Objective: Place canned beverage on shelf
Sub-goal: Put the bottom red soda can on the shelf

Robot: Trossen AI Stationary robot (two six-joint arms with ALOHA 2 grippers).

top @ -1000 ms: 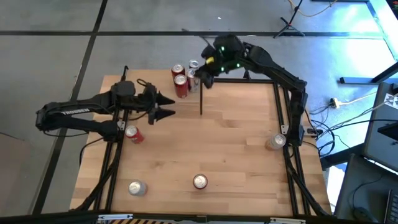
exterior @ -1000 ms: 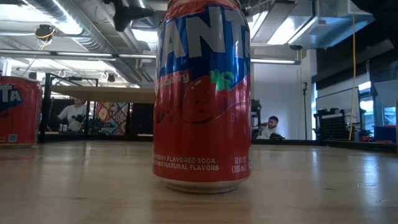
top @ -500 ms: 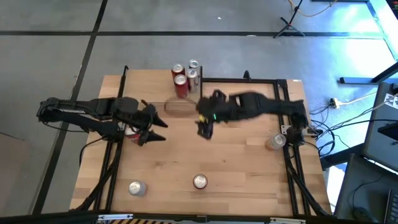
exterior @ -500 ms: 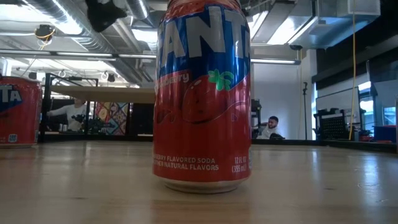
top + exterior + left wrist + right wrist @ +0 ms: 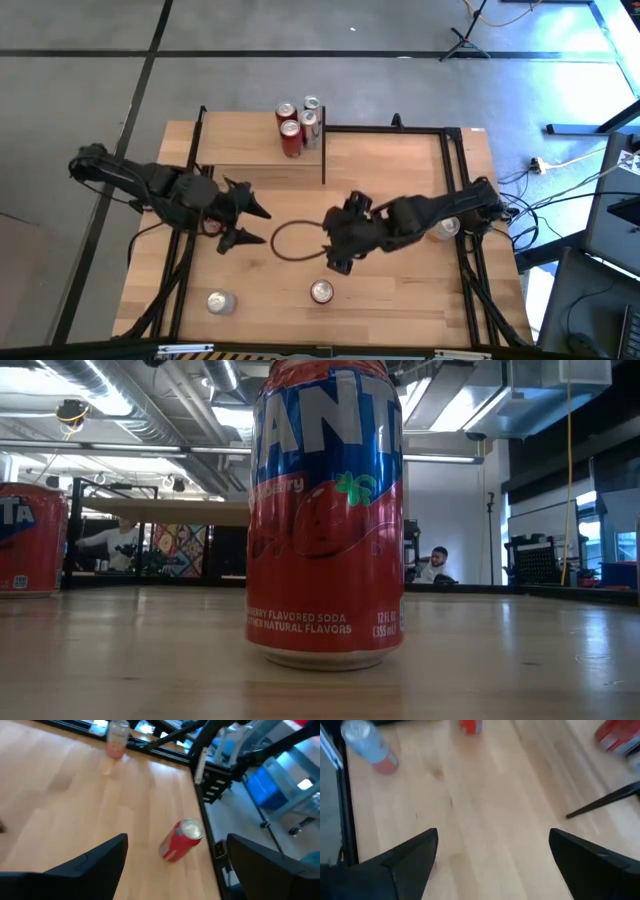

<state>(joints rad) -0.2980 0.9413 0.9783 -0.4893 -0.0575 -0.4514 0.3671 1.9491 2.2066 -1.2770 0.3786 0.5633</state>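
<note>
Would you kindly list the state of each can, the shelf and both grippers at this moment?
Shelf: four cans at one corner.
Shelf cans: upright, clustered together.
Near-edge red can: upright on the table.
Silver-topped can: upright, near corner.
Can by the left gripper: standing upright.
Left gripper: open, empty.
Right gripper: open, empty.

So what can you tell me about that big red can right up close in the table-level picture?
The strawberry Fanta can stands upright on the wooden tabletop. It looks like glossy metal, red with a blue band bearing large white letters, a strawberry picture and small white print reading "flavored soda". Its silver bottom rim rests on the wood. Its top is cut off by the picture. Nothing else touches it, and no tool is near it in that view.
</note>
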